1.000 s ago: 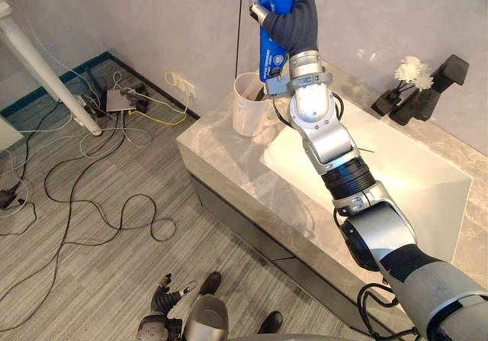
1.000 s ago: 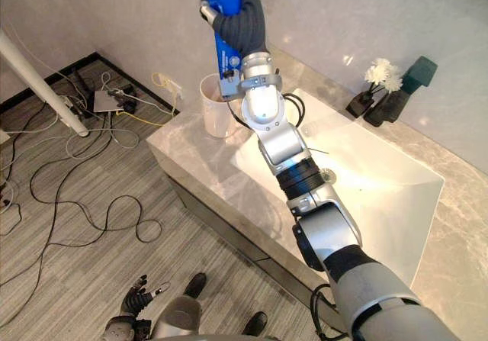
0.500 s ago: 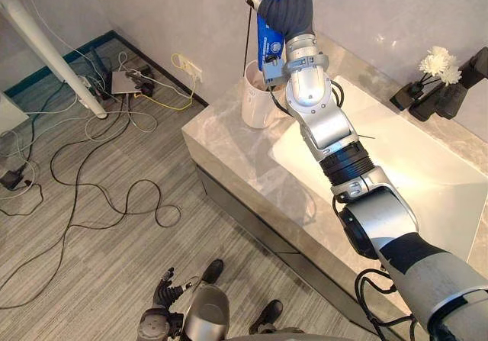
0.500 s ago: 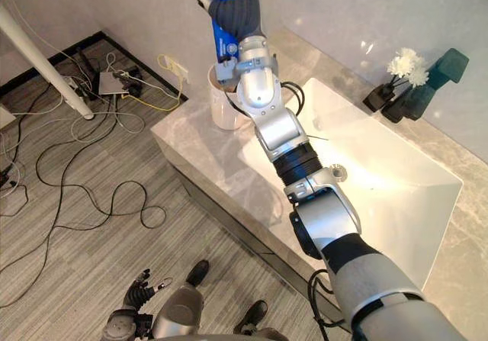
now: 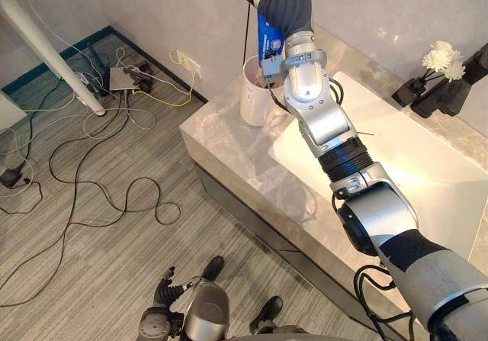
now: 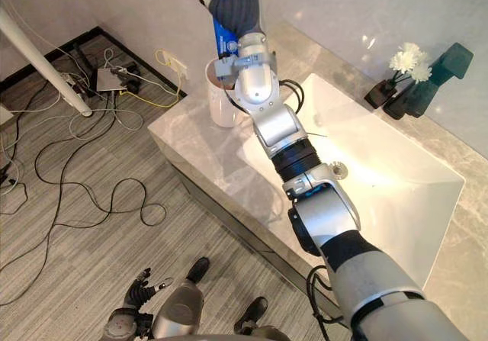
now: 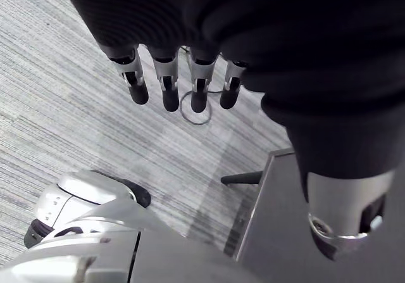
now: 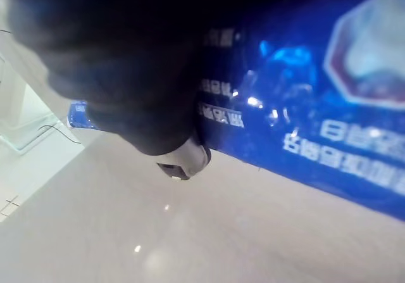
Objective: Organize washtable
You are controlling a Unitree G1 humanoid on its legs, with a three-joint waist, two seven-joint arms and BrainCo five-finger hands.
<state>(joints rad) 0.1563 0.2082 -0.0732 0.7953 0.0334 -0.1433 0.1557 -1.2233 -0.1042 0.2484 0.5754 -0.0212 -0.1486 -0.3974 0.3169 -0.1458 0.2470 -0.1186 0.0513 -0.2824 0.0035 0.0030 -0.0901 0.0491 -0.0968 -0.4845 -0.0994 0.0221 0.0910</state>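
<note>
A: Where is the blue tube [image 5: 268,40] kept?
B: It is gripped in the right hand [image 5: 290,9], over the white cup [image 5: 252,101] on the marble counter [image 5: 229,146]. The left hand [image 7: 166,90] is held relaxed over the carpet [image 5: 99,265] strewn with cables [image 5: 72,177].

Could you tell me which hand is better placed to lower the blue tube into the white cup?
Right: the right hand grips the blue plastic tube just over the white cup, while the left hand hangs open near the floor.
</note>
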